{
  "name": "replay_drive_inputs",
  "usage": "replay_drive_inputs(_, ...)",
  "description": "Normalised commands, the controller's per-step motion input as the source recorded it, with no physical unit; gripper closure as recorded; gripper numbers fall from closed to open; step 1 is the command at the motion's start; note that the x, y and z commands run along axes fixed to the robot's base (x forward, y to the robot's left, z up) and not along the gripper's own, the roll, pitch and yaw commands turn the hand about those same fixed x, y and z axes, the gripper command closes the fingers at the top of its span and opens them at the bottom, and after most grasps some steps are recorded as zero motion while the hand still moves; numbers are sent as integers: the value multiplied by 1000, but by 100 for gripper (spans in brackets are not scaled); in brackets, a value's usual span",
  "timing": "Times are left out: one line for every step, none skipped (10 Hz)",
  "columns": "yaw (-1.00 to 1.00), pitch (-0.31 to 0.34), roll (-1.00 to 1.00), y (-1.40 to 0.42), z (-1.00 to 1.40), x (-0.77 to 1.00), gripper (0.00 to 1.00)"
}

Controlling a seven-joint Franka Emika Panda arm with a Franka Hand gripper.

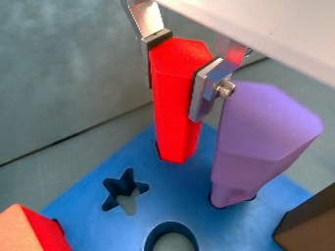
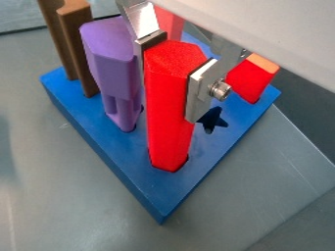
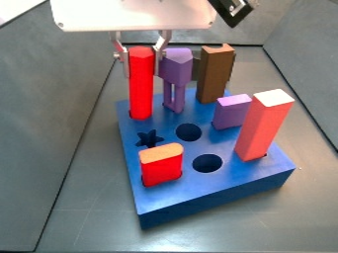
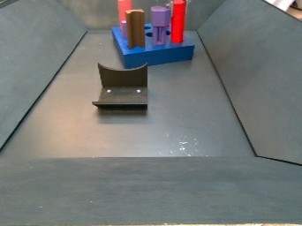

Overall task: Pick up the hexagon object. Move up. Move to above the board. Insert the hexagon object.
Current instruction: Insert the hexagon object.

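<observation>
Pincer around hexagon object in board

From here I see my gripper as two flat silver plates; one finger carries a round silver screw head on its outer face. Above the fingers sits a white housing, boxy and smooth, with a small black block at its corner.
</observation>
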Motion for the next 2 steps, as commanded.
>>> replay_drive_inputs(0,-84,-107,0,-180,0,100)
replay_drive_inputs(0,0,16,-11,0,0,100)
